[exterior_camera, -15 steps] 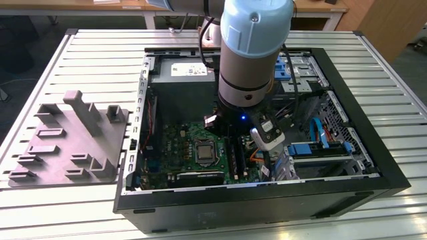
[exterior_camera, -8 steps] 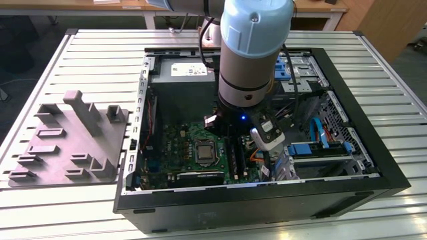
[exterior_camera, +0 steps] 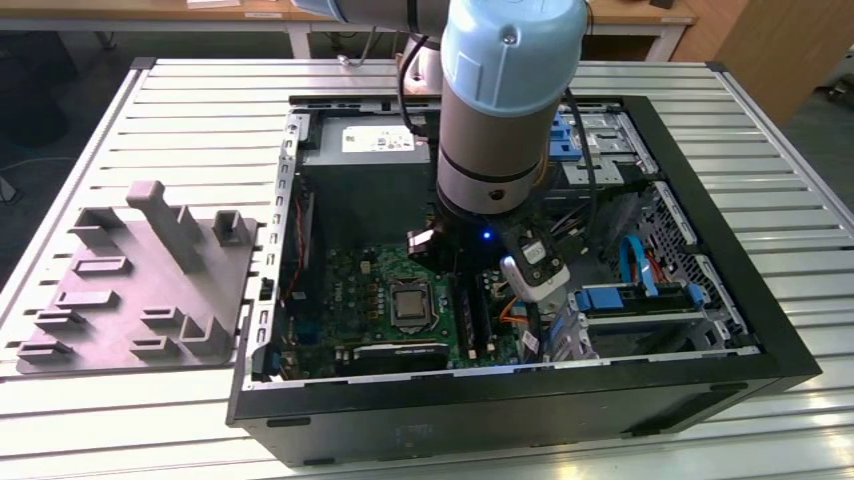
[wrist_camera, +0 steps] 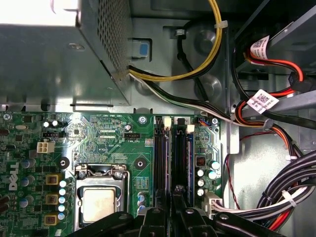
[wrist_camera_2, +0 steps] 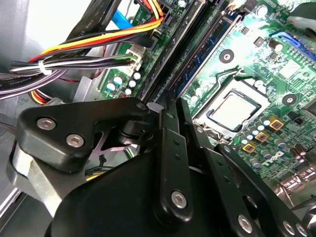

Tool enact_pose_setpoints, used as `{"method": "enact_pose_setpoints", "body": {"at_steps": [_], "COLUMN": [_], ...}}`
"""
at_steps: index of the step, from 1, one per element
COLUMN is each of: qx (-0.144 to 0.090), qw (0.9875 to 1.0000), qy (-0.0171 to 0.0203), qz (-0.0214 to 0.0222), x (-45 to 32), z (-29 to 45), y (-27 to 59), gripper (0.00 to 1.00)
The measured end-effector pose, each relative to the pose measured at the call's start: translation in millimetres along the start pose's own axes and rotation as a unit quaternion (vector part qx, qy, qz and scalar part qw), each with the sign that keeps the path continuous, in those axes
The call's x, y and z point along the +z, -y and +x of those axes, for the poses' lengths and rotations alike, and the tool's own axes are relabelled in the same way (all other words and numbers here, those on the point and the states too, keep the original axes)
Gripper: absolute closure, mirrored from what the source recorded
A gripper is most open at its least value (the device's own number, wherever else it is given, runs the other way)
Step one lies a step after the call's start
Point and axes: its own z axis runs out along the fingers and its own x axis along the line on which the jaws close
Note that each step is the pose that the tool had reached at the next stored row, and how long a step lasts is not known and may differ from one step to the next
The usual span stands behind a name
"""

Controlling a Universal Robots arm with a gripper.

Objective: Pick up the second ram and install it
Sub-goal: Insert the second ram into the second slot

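Note:
My gripper (wrist_camera: 172,219) hangs low inside the open computer case (exterior_camera: 747,330), right over the black memory slots (wrist_camera: 163,158) on the green motherboard (wrist_camera: 113,133). Its two black fingers stand almost together. Between them a thin dark strip, seen edge-on, runs along the slots; I take it for the second ram (wrist_camera: 171,195), mostly hidden by the fingers. In the second wrist view the gripper (wrist_camera_2: 163,111) has its tips down at the slots (wrist_camera_2: 197,54). In the exterior view the arm (exterior_camera: 501,130) covers the gripper from above.
The processor socket (wrist_camera: 98,202) lies beside the slots. Cable bundles (wrist_camera: 276,197) crowd the slots' other side, with the metal power supply box (wrist_camera: 59,49) past their end. A grey fixture block (exterior_camera: 147,280) stands on the slatted table at the exterior view's left.

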Motion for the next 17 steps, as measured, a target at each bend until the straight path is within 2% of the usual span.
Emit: {"method": "enact_pose_setpoints", "body": {"at_steps": [3, 4, 7, 12, 17], "qx": [0.0, 0.0, 0.0, 0.0, 0.0], "qw": [1.0, 1.0, 1.0, 1.0, 1.0], "qy": [0.0, 0.0, 0.0, 0.0, 0.0], "qz": [0.0, 0.0, 0.0, 0.0, 0.0], "x": [0.1, 0.1, -0.2, -7.1, -7.3], "z": [0.0, 0.0, 0.0, -0.3, -0.3], "y": [0.0, 0.0, 0.0, -0.7, -0.7], "gripper": [0.79, 0.73, 0.73, 0.73, 0.73]}}
